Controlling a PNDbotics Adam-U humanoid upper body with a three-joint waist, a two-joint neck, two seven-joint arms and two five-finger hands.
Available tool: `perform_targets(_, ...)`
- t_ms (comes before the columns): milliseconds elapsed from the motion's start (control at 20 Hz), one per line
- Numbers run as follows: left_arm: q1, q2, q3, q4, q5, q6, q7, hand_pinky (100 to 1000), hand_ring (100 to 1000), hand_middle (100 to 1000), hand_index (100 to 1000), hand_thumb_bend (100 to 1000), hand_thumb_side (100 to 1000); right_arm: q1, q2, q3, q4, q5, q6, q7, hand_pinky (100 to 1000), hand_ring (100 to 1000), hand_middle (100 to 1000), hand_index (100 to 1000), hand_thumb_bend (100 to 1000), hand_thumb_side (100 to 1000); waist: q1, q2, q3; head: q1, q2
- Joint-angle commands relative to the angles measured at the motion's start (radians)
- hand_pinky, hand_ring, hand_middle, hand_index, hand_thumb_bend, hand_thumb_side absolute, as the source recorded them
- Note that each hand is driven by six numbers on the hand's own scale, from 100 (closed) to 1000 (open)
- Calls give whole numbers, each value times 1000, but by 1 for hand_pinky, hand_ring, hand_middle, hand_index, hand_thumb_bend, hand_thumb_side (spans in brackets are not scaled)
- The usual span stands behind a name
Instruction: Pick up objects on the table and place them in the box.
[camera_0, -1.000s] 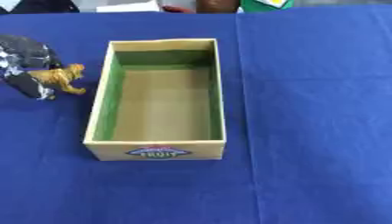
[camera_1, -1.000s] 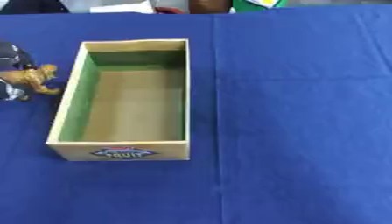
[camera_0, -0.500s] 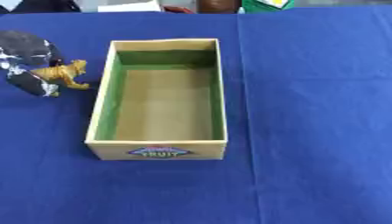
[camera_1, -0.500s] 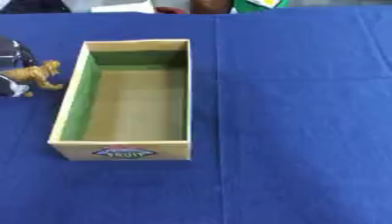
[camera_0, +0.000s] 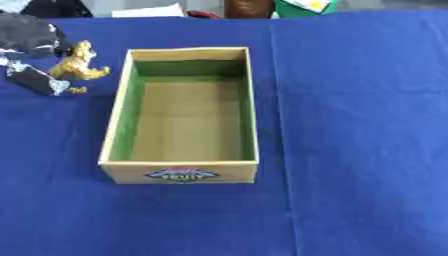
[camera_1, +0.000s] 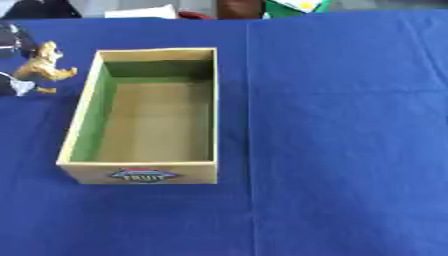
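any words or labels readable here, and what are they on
"FRUIT": white letters on the dark diamond-shaped label on the near end wall of the open cardboard box with green inner walls. A red strip above the word is too blurred to read.
Green and white object past the far edge of the blue tablecloth: nothing readable on it.
Small golden-brown animal figure held by the left hand: carries no text.

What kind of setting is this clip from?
Probably a lab or demo tabletop: a blue cloth covers the table, with one open box and a robot's left hand holding a toy animal.
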Motion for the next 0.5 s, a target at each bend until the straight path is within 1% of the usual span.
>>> perform_targets(50,-43,44,30,-67,-12,10,4,376,607,607,723,100,476,-7,-19,-8,-14,-4,-3,-2,808,697,760,855,100,951,3,-28,2,-4,9)
perform_targets(300,-92,22,34,-148,-22,-3,0,375,607,604,722,100,463,-5,-20,-8,-14,-4,-2,-3,808,697,760,854,100,951,4,-32,4,-8,11)
perform_targets(500,-136,-23,17,-206,-19,-24,-11,374,607,602,722,100,456,-7,-20,-7,-14,-5,-2,-3,808,697,760,854,100,952,3,-36,3,-10,9)
